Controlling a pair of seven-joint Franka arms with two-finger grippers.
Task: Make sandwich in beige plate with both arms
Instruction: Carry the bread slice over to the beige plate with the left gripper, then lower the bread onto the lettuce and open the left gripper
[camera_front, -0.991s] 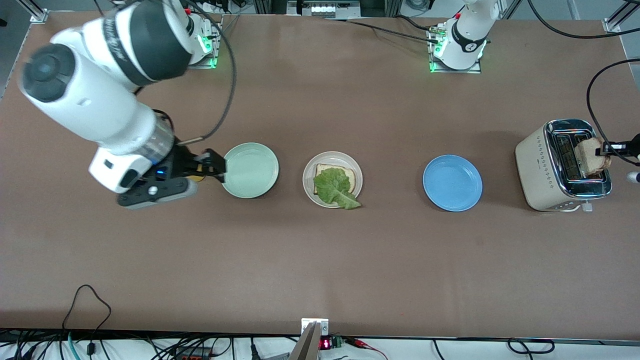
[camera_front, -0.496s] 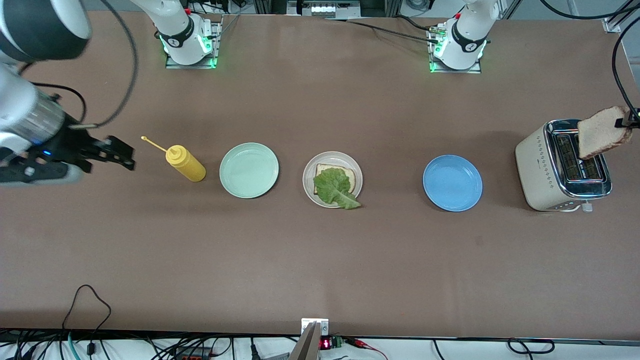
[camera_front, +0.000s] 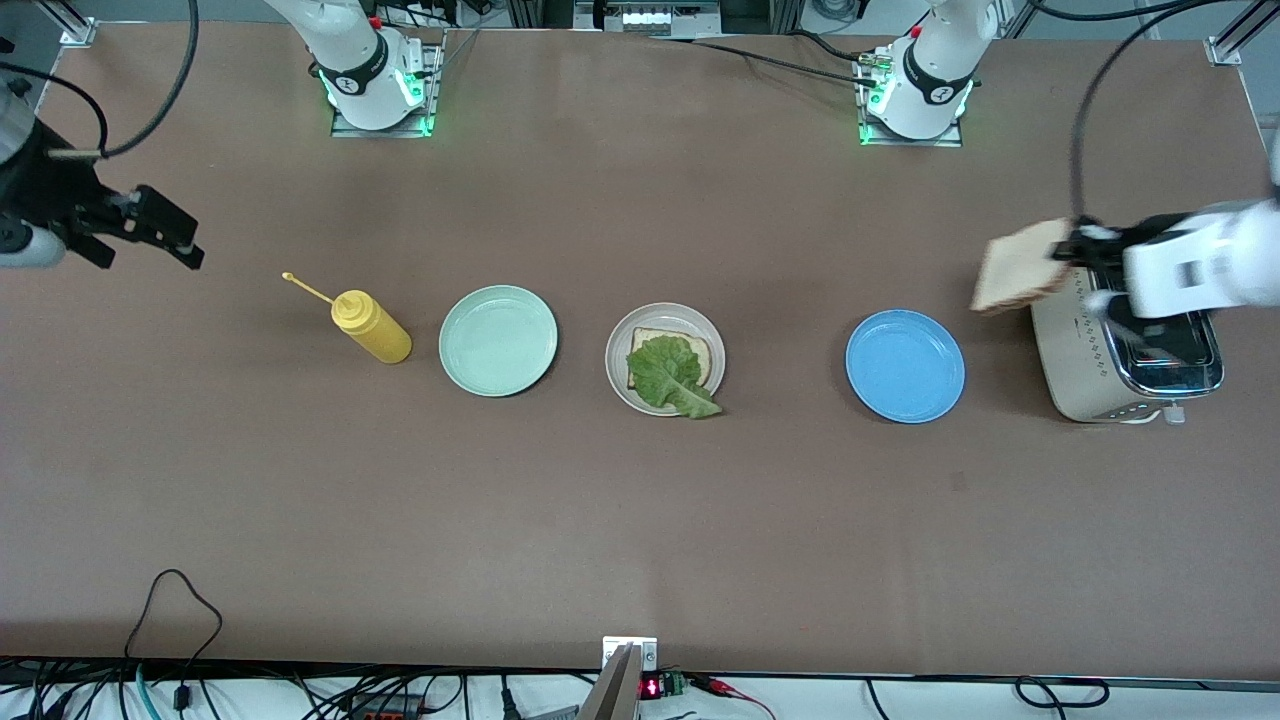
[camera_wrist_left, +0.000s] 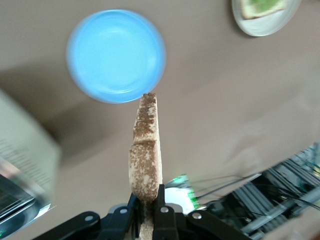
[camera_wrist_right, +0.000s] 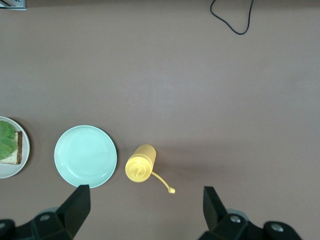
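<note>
Bright, even overhead light fills every view, with no harsh glare on the brown table (camera_front: 640, 520). Shadows are soft and short, as under the yellow bottle (camera_front: 370, 326) and the blue plate (camera_front: 905, 365). In the front view the left arm (camera_front: 1195, 268) at three o'clock is smeared by motion blur. In the left wrist view the blue plate (camera_wrist_left: 116, 56), at eleven o'clock, and the toaster (camera_wrist_left: 22, 170), at eight o'clock, are soft and streaked, while the toast slice (camera_wrist_left: 145, 150) is fairly sharp. The right wrist view is crisp throughout. Green lamps glow at both arm bases (camera_front: 378, 95).
</note>
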